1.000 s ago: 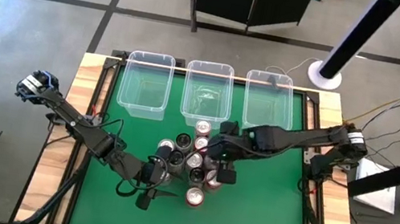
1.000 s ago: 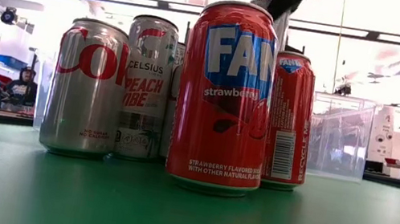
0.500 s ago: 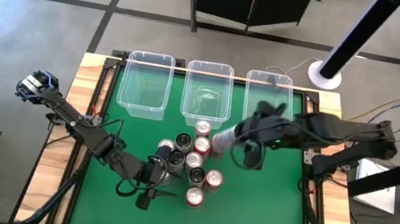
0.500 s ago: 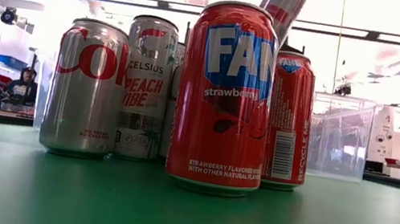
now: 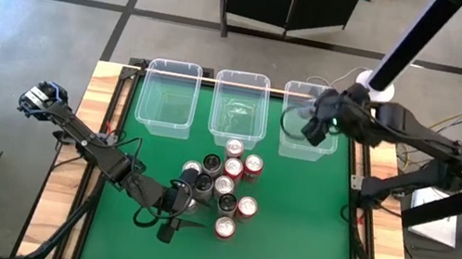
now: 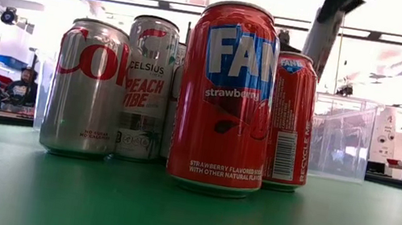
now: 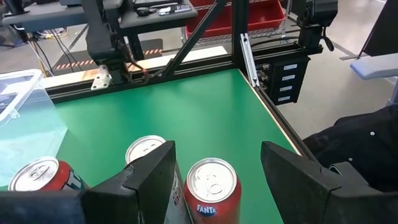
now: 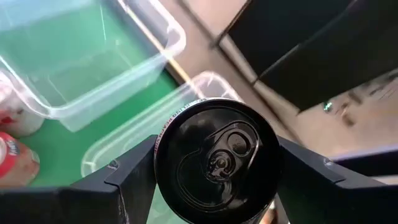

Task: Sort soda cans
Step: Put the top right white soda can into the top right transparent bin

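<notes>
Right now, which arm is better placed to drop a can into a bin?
The right. Its gripper holds a can above the right bin. The left gripper sits open by the can cluster, holding nothing, far from the bins.

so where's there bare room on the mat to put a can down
Bare green mat right of the can cluster, and more mat on the left below the left bin. The centre is crowded with cans, with the left claw against them.
</notes>
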Robot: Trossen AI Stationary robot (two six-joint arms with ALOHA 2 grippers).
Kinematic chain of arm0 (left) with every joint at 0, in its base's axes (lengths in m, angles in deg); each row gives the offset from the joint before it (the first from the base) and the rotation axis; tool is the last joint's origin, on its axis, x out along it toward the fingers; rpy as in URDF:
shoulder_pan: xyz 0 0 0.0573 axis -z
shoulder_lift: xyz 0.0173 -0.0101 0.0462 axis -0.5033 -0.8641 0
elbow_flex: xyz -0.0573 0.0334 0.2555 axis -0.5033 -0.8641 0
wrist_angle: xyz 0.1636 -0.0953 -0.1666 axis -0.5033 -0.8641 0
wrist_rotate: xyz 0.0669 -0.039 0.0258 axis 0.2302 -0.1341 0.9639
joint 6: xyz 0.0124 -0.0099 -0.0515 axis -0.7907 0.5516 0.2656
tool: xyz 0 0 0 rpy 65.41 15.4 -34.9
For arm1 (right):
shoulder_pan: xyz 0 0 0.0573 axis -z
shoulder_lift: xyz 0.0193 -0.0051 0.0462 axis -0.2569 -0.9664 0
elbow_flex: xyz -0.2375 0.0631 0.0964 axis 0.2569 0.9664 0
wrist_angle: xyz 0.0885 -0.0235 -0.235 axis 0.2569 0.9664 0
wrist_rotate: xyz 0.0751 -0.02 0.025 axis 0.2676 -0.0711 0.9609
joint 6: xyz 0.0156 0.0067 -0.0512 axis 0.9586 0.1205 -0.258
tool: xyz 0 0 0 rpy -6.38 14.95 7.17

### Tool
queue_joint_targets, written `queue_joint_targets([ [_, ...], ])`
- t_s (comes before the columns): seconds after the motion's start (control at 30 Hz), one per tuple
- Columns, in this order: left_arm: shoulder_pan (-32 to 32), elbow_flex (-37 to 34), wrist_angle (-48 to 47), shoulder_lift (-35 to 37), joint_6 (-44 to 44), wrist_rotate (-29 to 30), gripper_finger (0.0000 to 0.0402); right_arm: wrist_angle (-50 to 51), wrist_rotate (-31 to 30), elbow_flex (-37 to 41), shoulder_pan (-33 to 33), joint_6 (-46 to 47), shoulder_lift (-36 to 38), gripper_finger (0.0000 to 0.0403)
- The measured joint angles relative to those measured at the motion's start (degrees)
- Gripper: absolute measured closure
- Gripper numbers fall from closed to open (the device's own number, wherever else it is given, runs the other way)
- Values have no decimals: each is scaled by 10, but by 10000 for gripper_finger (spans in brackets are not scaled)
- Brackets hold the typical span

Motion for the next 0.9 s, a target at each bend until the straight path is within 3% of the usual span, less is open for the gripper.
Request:
queue_joint_targets([
  [0.33,0,-1,0,0,-1,0,180,-162,171,142,185,-110,-5,142],
  [0.47,0,-8,0,0,-1,0,180,-217,201,189,235,-134,-16,144],
  [0.9,-2,-9,0,0,0,0,180,-263,238,210,265,-161,-103,140],
])
